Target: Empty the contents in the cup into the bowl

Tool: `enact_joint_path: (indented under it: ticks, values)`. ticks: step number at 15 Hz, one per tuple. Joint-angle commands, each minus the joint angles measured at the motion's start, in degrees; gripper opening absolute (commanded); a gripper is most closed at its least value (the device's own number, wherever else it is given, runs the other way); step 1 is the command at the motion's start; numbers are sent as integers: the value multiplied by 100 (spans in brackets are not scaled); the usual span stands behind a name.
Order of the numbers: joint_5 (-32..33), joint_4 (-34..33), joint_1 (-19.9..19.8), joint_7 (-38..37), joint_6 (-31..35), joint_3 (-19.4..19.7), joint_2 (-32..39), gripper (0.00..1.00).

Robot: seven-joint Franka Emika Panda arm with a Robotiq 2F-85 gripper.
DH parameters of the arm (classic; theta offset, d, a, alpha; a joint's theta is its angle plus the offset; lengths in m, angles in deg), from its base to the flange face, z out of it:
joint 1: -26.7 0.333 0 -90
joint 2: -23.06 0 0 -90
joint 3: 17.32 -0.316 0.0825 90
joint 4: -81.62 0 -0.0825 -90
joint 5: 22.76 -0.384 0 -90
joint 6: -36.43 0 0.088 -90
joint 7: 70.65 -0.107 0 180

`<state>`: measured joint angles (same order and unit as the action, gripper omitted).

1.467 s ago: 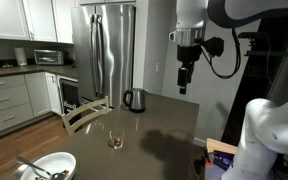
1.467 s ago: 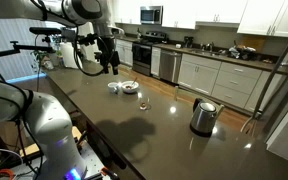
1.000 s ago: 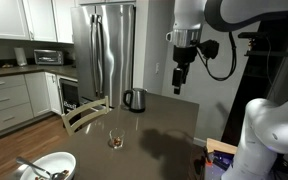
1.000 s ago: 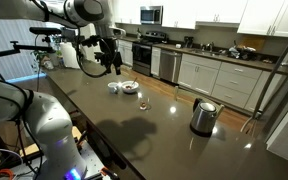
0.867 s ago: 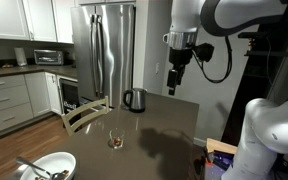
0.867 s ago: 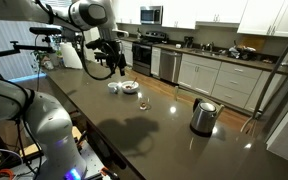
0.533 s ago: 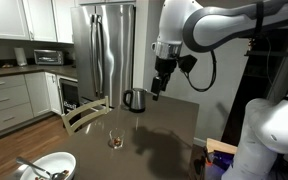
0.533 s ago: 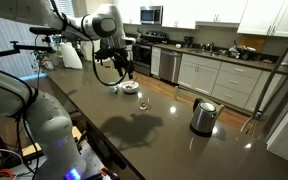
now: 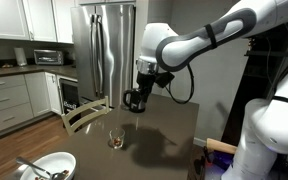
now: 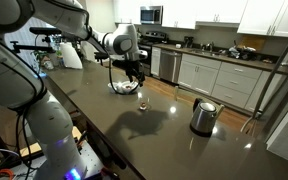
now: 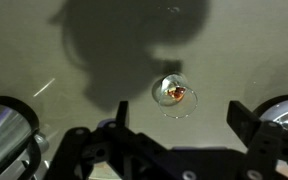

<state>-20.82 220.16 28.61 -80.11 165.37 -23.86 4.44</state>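
Note:
The cup (image 9: 115,140) is a small clear glass standing upright on the dark table; it also shows in an exterior view (image 10: 142,102). In the wrist view the cup (image 11: 173,95) is seen from above, with the reddish-brown contents (image 11: 181,97) inside. The white bowl (image 9: 44,168) with metal utensils sits near the table edge; it also shows in an exterior view (image 10: 124,87) and at the right edge of the wrist view (image 11: 284,113). My gripper (image 9: 132,103) (image 10: 136,85) hangs open and empty above the table, a little beyond the cup. Its fingers (image 11: 246,120) are spread wide, apart from the glass.
A steel kettle (image 10: 202,116) with a black handle stands on the table and shows at the left of the wrist view (image 11: 4,130). A wooden chair back (image 9: 84,113) is at the table's side. Kitchen counters and a fridge (image 9: 106,50) lie beyond.
My arm has swung down and across the table from high up to well above the table. The gripper stays open. Cup, bowl and kettle have not moved.

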Motion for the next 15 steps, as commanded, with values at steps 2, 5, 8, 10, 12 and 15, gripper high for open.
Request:
enact_joint_path:
  ticks: [2, 5, 8, 10, 12, 15]
  values:
    - [-481, -645, 109, 642, 293, 272, 1010, 100]
    - [-775, -1058, 94, 998, 212, 363, 1499, 100]
    - [-992, -1012, 138, 1045, 333, 297, 1747, 100]
    - [-1093, -936, 170, 1037, 400, 255, 1893, 100]
    - [-1226, -968, 193, 1113, 421, 245, 2072, 100]
    - [-1191, -901, 225, 1092, 632, 213, 2261, 100]
